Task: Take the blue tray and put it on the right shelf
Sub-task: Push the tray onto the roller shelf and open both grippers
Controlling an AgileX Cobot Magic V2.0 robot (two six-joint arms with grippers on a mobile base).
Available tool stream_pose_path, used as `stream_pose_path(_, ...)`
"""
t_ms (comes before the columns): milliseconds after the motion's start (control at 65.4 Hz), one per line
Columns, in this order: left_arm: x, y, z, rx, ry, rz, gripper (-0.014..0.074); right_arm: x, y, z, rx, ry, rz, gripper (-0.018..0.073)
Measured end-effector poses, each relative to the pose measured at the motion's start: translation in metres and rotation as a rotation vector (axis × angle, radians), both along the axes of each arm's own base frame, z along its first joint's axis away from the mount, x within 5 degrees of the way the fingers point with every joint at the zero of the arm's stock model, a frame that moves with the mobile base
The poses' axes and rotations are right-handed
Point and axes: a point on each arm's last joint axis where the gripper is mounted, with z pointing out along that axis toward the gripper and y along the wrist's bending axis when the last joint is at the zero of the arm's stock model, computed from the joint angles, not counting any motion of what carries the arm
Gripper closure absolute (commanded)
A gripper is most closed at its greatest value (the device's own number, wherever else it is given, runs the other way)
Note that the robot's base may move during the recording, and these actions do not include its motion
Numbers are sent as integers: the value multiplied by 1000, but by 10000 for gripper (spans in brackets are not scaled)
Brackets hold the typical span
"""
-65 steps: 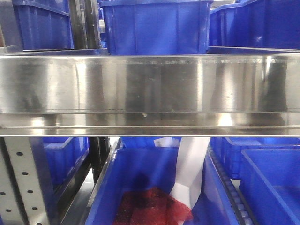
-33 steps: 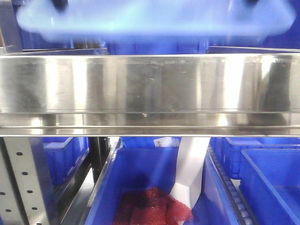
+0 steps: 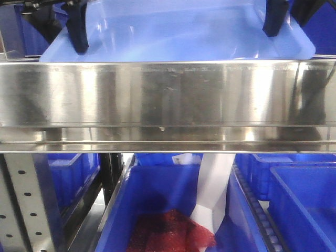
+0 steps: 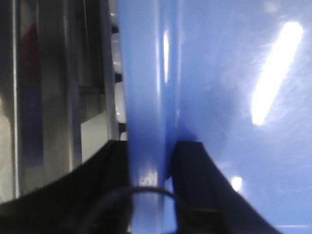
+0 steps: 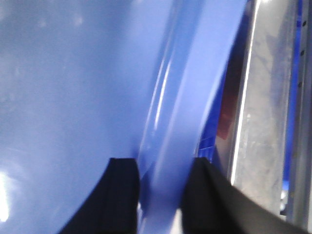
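The blue tray [image 3: 173, 34] is a glossy periwinkle tray at the top of the front view, level, just above the steel front rail of the right shelf [image 3: 168, 100]. Whether it rests on the shelf I cannot tell. My left gripper [image 3: 79, 37] clamps the tray's left rim and my right gripper [image 3: 274, 21] clamps its right rim. In the left wrist view the left gripper [image 4: 148, 146] has black fingers on both sides of the tray rim [image 4: 146, 73]. Seen from the right wrist, the right gripper [image 5: 161, 163] pinches the tray's rim [image 5: 195, 87] the same way.
Deep dark-blue bins stand behind the tray [image 3: 323, 31] and on the level below [image 3: 304, 210]. The lower middle bin [image 3: 157, 199] holds red mesh [image 3: 168, 233] and a white bag [image 3: 215, 189]. A grey perforated upright [image 3: 26, 205] stands at lower left.
The tray was absent a second ago, came in blurred at the top edge, and now sits lower over the shelf rail, with both grippers in sight on its rims.
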Motion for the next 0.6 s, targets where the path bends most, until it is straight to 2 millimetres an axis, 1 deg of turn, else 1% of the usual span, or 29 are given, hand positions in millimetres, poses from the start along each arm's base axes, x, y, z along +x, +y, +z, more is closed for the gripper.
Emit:
stream_pose_path(31,0,0,0,-1,-5,-3,206,0,0,0,-1,-2,6,-6)
stream_pose_path(46,0,-1,0,-5,-6,-6,159,0,1,0,2,-1,8,-47)
stream_pose_path(76,0,-2,1,-12,-9,-8,115,0,2,0,6,-1,11,-83)
stream_pose_path(92,0,-2,1,-13,-11,-8,88,-1,3,0,6,-1,13,-92)
stream_pose_path(122,0,-3,1,-24,-12,-10,31,-1,4,0,6,-1,15,-77)
stream_pose_path(168,0,-5,1,-24,-14,-16,4,-1,4,0,7,-2,16,-69)
stream_pose_path(229,0,-5,1,-29,-12,-17,19,-1,4,1,4,-5,16,-69)
stream_pose_path(321,0,-5,1,-28,-13,-19,18,-1,4,1,1,-6,14,-62)
stream_pose_path(382,-1,-6,1,-29,-12,-31,19,-2,3,3,7,-12,6,-29)
stream_pose_path(428,-2,-6,4,-28,-18,-49,19,-4,2,7,15,-21,-2,11)
stream_pose_path(505,-10,-6,14,-26,-41,-85,19,-10,0,16,28,-45,-8,109)
stream_pose_path(520,-11,-7,15,-25,-46,-94,19,-13,-1,20,32,-55,-8,144)
stream_pose_path(596,-23,-6,33,-32,-91,-133,19,-23,-4,33,48,-93,-9,265)
